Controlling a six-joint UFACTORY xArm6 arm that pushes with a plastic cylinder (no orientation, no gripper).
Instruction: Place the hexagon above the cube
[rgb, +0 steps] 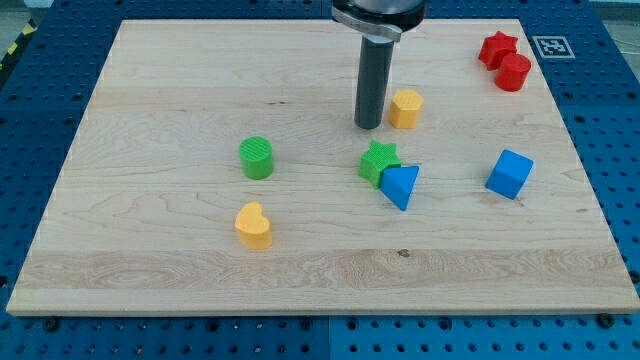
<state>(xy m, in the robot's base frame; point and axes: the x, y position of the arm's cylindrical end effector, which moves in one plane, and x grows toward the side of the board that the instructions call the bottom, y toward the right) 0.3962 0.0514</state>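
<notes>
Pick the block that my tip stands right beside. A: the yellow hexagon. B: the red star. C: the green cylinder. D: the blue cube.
A: my tip stands just to the view's left of the yellow hexagon, very close to its side, while the green cylinder, the blue cube and the red star all lie well away from it.
</notes>
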